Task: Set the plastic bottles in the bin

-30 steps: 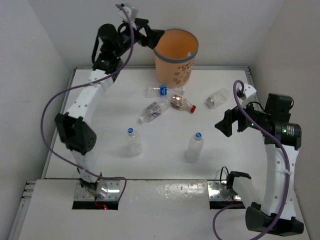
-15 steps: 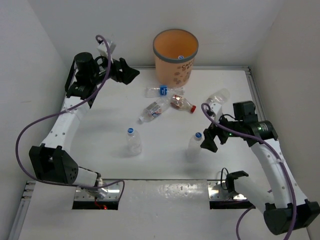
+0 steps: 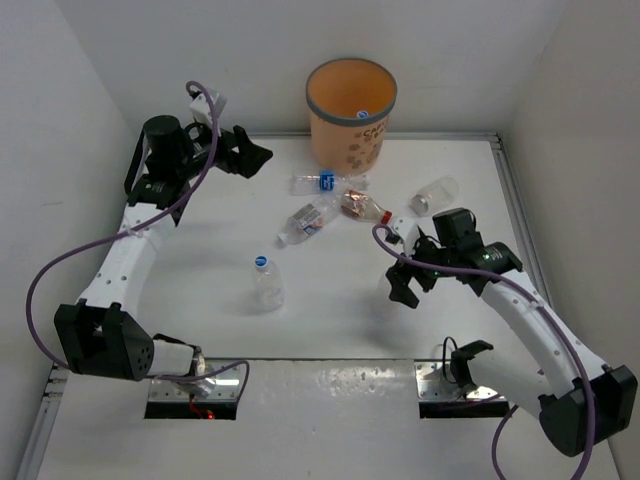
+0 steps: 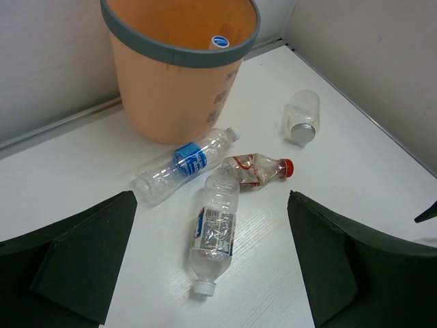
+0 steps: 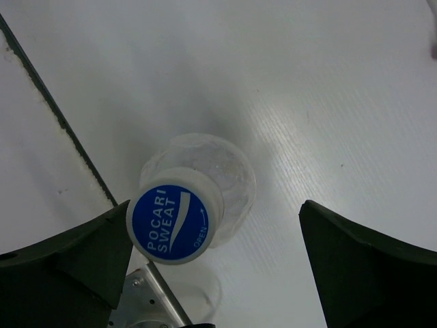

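The orange-tan bin point(image 3: 345, 135) stands at the back, with one blue-capped bottle inside point(image 4: 220, 42). Three bottles lie in front of it: a blue-labelled one point(image 3: 318, 182), a red-capped one point(image 3: 365, 208) and a white-capped one point(image 3: 307, 222). A clear bottle point(image 3: 435, 194) lies to the right. One blue-capped bottle point(image 3: 265, 280) stands upright. My left gripper point(image 3: 255, 155) is open and empty, left of the bin and above the table; its wrist view shows the white-capped bottle point(image 4: 217, 229) below it. My right gripper point(image 3: 405, 283) is open over another upright blue-capped bottle point(image 5: 174, 224), whose cap is near the left finger point(image 5: 68, 260).
White walls close the table on the left, back and right. A dark strip point(image 3: 515, 210) runs along the table's right edge. Metal base plates point(image 3: 455, 385) sit at the near edge.
My left gripper has drawn back from over the bin to the left and down. My right gripper has swung left and down over the upright bottle.
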